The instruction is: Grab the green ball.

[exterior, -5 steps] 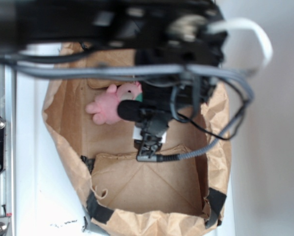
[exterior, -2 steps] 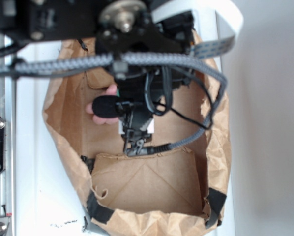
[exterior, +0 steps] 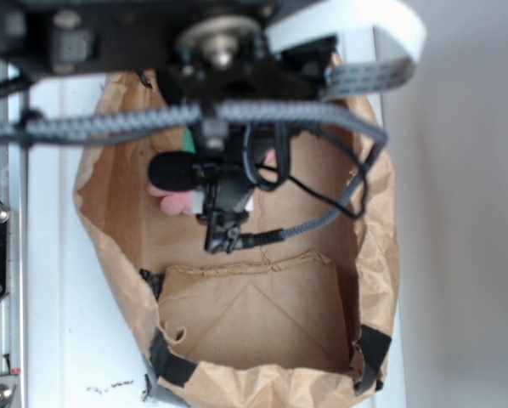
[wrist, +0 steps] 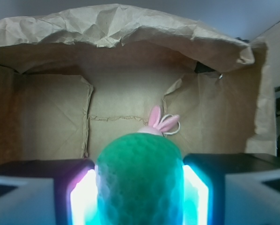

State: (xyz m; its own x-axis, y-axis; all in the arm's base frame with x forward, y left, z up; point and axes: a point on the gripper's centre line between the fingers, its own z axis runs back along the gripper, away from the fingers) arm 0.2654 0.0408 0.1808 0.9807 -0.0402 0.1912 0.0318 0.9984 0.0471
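A brown paper bag (exterior: pixel 262 314) lies open on the white surface and fills most of the exterior view, its taped corners toward the camera and its flattened inner walls creased. Above it the black arm (exterior: pixel 110 34) and its bundle of grey braided cables (exterior: pixel 110 126) cross the top of the frame; compared with a second ago the arm has swung leftward and deeper over the bag's interior, so that it now covers nearly all of the pink plush bunny (exterior: pixel 176 202), of which only a pale pink patch shows below the black wrist. In the wrist view the bunny's ears (wrist: pixel 161 122) poke up behind the target. The gripper (wrist: pixel 139 187) is clamped on the green ball (wrist: pixel 139 180): the ribbed teal sphere sits squarely between the two lit pads (wrist: pixel 81 199), which press its left and right sides. From outside, only a green sliver (exterior: pixel 189 140) peeks past the arm. The shift suggests the approach is over and the grasp made; what seems left is carrying the already lifted ball clear without snagging the paper.
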